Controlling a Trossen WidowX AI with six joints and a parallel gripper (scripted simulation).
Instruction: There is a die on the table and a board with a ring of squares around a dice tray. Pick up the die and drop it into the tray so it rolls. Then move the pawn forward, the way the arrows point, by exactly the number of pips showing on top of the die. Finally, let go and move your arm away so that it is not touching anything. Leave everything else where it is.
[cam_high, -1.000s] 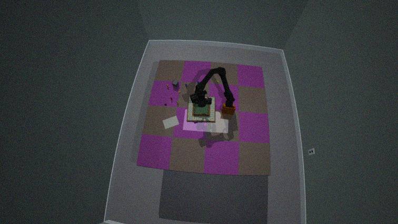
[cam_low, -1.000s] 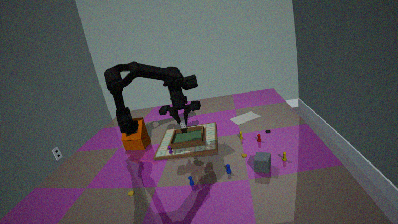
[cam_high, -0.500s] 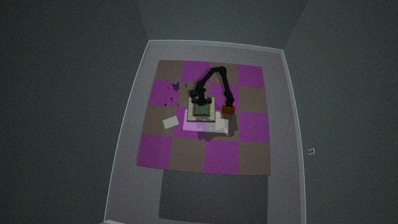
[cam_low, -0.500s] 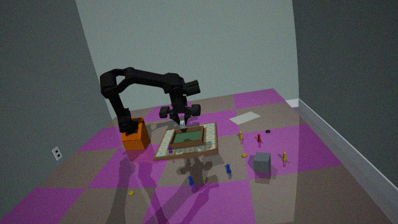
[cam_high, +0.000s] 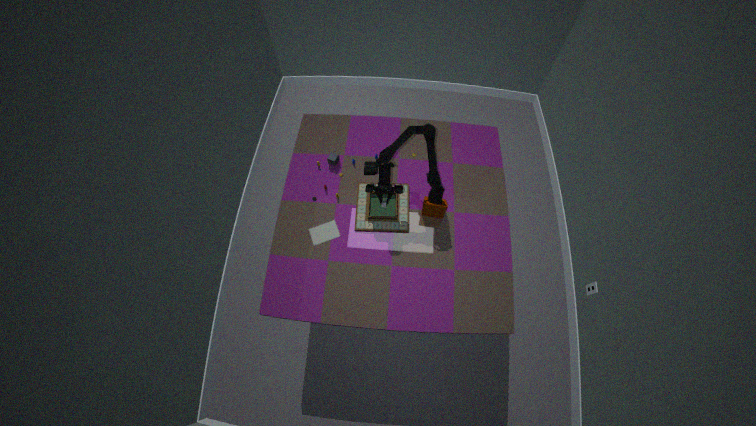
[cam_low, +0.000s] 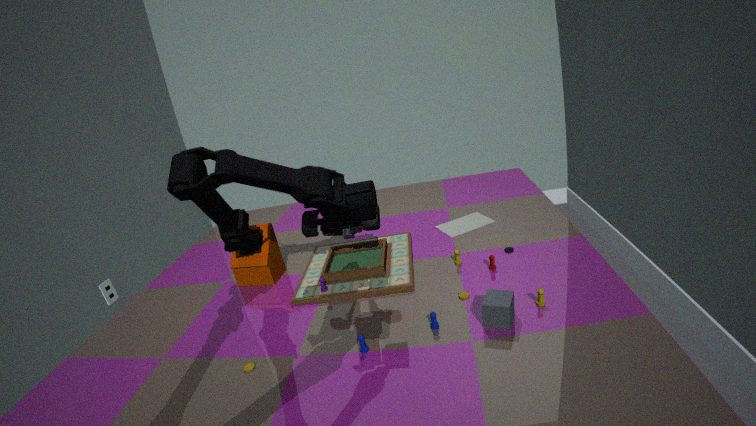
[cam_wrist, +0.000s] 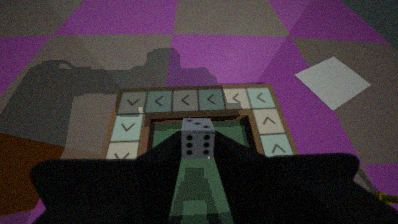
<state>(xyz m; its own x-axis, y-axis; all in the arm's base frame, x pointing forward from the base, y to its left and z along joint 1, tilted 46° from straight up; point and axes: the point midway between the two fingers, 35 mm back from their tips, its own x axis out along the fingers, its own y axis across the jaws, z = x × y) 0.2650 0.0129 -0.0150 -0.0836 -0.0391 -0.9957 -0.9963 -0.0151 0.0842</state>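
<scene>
Wood-framed board (cam_low: 353, 294) with a seemingly felt-lined tray (cam_low: 355, 259) (matt green).

Room setting. A checkered tabletop (cam_low: 555, 370) of magenta and brown squares stands before plain grey-green walls (cam_low: 370, 95) with a pale baseboard (cam_low: 661, 280). A white electrical outlet (cam_low: 108, 291) sits low on the left wall. Light casts long, soft shadows across the tabletop.

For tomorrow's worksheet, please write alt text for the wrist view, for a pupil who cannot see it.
A black claw grips a grey die above the green tray of a board ringed with arrow squares. Behind lie a purple-and-brown chequered tabletop and a white sheet.
</scene>
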